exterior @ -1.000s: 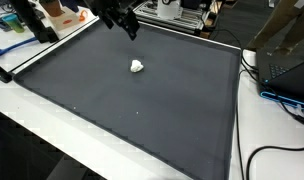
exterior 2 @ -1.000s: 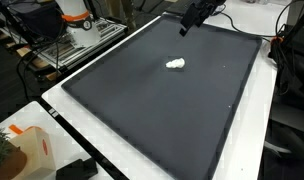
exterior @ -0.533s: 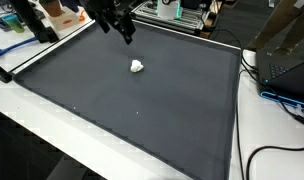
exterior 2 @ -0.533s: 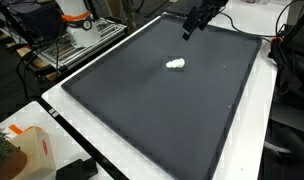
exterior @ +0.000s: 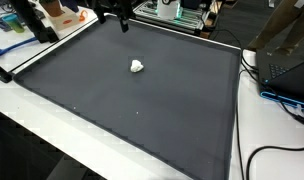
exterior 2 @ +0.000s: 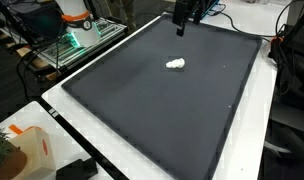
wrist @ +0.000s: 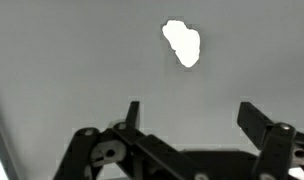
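A small white crumpled lump point(exterior: 137, 66) lies on the dark grey mat point(exterior: 132, 110) in both exterior views; it also shows in an exterior view point(exterior 2: 175, 64) and in the wrist view point(wrist: 181, 43). My gripper point(wrist: 190, 115) is open and empty, its two fingers spread wide. It hangs above the far part of the mat, apart from the lump, seen near the top edge in both exterior views point(exterior: 123, 22) point(exterior 2: 181, 26).
The mat lies on a white table point(exterior: 22, 110). Cables and a dark box point(exterior: 287, 65) are at one side. An orange-and-white object point(exterior 2: 22, 150) stands at a table corner. Metal racks point(exterior 2: 77, 40) stand beyond the table edge.
My gripper has moved up and back toward the far edge of the mat, farther from the white lump. The lump has not moved.
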### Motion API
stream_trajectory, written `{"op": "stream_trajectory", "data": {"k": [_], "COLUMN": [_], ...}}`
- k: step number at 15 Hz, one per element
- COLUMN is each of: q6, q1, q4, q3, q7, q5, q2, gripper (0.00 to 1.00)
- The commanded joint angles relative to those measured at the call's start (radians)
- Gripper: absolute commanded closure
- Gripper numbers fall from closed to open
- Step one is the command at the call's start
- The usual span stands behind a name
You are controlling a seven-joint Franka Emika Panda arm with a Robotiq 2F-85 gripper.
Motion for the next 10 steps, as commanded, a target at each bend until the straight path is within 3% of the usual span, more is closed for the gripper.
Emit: {"op": "stream_trajectory", "data": {"k": [1, 2, 3, 5, 8, 10], "q6": [0.132, 0.167, 0.089, 0.133, 0.143, 0.251], "q1": [-0.007, -0.009, -0.003, -0.005, -0.006, -0.006], "q4": [-0.248, -0.303, -0.158, -0.239, -0.266, -0.345], "q3": [0.003, 0.003, 0.003, 0.004, 0.004, 0.001], "q7": [-0.029, -0.029, -0.008, -0.008, -0.008, 0.003], "q5": [0.012, 0.024, 0.0, 0.0, 0.0, -0.022], "q2": [-0.156, -0.185, -0.095, -0.139, -0.16, -0.196], "gripper": [0.0, 0.0, 0.0, 0.0, 0.0, 0.0]}}
